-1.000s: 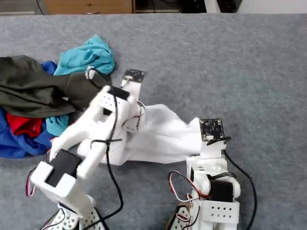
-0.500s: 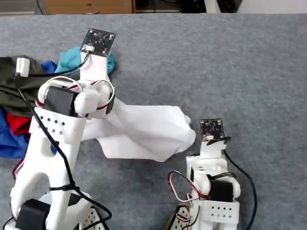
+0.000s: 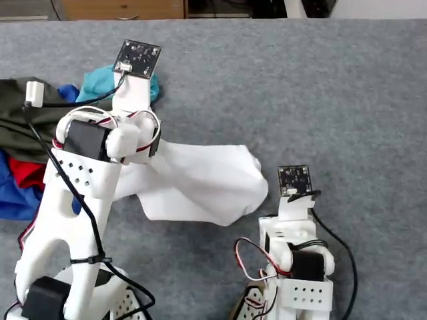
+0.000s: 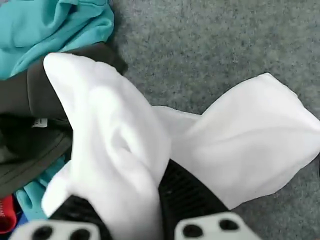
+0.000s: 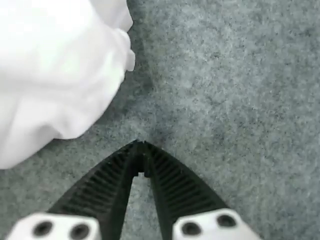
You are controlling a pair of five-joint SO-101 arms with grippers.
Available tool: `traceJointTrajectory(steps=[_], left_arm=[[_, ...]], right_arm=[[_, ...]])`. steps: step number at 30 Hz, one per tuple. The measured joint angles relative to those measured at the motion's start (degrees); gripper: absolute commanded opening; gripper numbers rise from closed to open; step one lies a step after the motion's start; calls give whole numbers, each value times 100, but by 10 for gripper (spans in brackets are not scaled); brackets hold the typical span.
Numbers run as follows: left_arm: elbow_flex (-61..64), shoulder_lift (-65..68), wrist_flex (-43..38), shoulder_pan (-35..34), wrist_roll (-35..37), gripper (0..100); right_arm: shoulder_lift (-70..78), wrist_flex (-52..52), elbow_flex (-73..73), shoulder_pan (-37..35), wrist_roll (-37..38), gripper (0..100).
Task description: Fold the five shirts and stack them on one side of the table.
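White shirt (image 4: 250,135) half-hides left tool (image 4: 131,202) clamping it; right tool (image 5: 141,149) closed, empty.

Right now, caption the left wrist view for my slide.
Left gripper clamps a fold of the white shirt beside the teal shirt and dark shirt.

I logged the white shirt (image 3: 200,183) as soft matt cloth, the table (image 3: 333,100) as rough grey carpet, and the right gripper (image 5: 141,148) as ribbed matt plastic.

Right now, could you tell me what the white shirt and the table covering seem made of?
White shirt: soft matte fabric, probably cotton knit; it drapes in rounded folds. Table covering: grey felt or short-pile carpet; its surface looks fuzzy, speckled.
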Motion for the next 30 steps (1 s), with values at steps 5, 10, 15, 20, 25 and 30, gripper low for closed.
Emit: traceJointTrajectory(steps=[5, 10, 15, 20, 25, 30], left_arm=[[0, 0, 0, 0, 149, 20], [0, 0, 0, 0, 185, 20], [18, 0, 0, 0, 185, 19], [70, 0, 44, 0, 185, 21], [53, 0, 352, 0, 185, 21], [-360, 0, 765, 308, 185, 21]], right_arm=[[0, 0, 0, 0, 0, 4], [0, 0, 0, 0, 0, 4], [0, 0, 0, 0, 0, 4], [0, 0, 0, 0, 0, 4], [0, 0, 0, 0, 0, 4], [0, 0, 0, 0, 0, 4]])
